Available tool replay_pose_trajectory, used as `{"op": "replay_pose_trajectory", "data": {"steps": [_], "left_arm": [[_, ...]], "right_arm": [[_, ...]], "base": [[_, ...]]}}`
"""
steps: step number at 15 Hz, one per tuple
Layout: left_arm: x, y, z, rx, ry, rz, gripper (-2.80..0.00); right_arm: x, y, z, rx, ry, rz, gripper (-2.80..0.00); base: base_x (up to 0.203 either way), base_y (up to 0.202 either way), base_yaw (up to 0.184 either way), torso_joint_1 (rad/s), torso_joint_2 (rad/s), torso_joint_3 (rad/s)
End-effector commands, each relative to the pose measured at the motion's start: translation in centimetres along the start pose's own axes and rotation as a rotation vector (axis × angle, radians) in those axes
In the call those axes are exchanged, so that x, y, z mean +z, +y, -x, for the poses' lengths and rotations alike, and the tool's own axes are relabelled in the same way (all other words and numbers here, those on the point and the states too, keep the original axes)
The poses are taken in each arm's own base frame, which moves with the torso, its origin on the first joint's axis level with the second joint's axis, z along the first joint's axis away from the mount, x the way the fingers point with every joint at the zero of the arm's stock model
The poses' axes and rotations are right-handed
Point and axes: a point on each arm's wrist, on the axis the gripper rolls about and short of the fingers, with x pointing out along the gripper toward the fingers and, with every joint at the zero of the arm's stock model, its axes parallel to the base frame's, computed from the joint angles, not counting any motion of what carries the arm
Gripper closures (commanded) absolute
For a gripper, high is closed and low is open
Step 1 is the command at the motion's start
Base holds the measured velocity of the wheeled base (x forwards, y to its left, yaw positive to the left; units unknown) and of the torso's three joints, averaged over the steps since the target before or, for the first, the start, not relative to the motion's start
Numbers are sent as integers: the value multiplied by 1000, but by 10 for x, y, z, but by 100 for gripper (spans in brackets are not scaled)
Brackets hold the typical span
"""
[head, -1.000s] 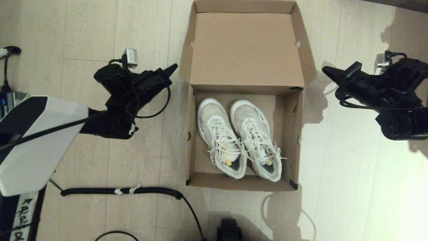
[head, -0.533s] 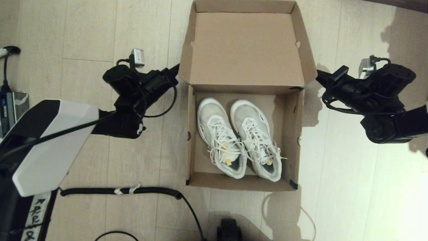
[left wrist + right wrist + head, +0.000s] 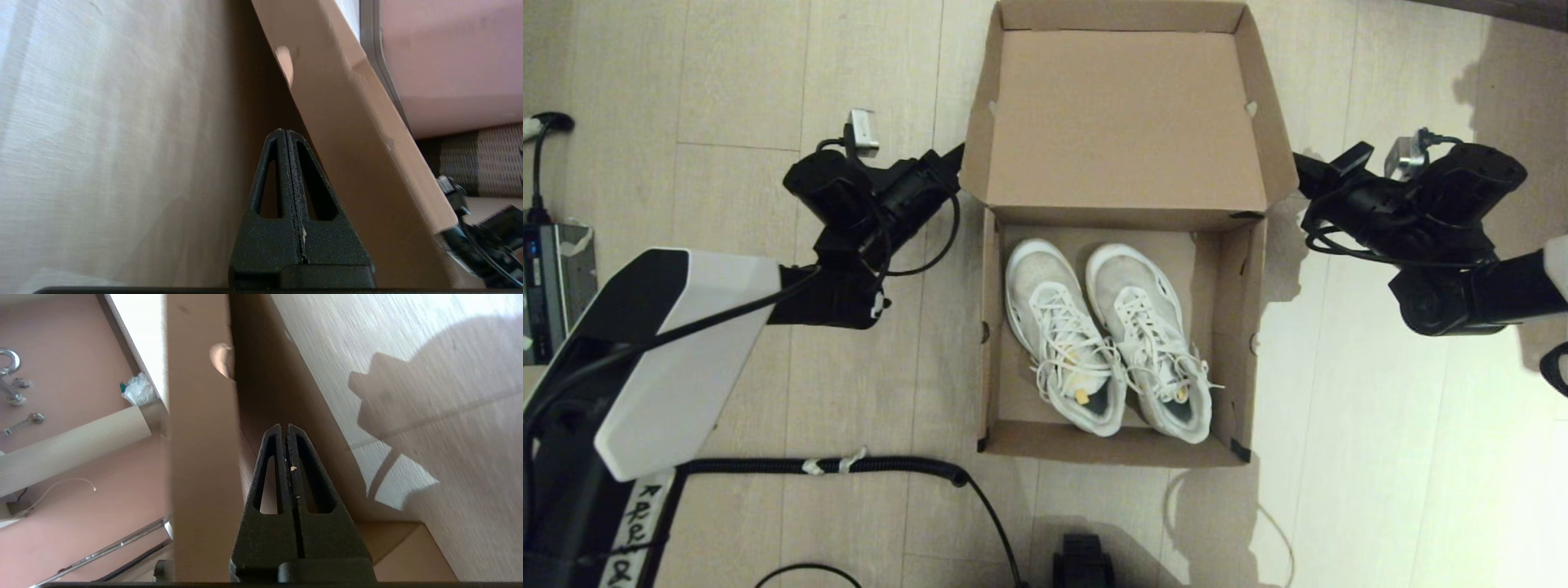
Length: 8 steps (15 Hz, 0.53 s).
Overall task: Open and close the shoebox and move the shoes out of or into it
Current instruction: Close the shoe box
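The brown cardboard shoebox lies open on the floor, its hinged lid standing up behind it. Two white lace-up sneakers lie side by side inside, toes toward the lid. My left gripper is shut and empty, its tip against the lid's left side flap. My right gripper is shut too, its tip at the lid's right side flap. Each wrist view shows the shut fingers beside cardboard, left and right.
A black coiled cable lies on the pale wood floor near the box's front left. A grey device sits at the far left edge. A dark object stands at the front, below the box.
Both arms have moved inward toward the lid. The left gripper tip went right to the lid's left flap, the right gripper tip went left to its right flap. Box and shoes are unmoved.
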Motion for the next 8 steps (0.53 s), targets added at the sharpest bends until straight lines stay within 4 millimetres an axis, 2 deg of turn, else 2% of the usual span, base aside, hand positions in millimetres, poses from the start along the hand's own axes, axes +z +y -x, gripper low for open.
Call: {"op": "replay_pose_trajectory", "data": {"steps": [1, 3, 8], "left_arm": [[-9, 2, -1, -5, 8, 11, 0], [-15, 2, -2, -10, 17, 19, 0], [-19, -7, -6, -29, 16, 28, 0]], "right_arm": [[-6, -9, -3, -7, 13, -18, 0], [-13, -12, -6, -5, 28, -28, 0], [-16, 0, -14, 35, 36, -59, 0]], "base": [[0, 0, 0, 0, 0, 0], [0, 0, 0, 0, 0, 0], [0, 0, 0, 0, 0, 0]]}}
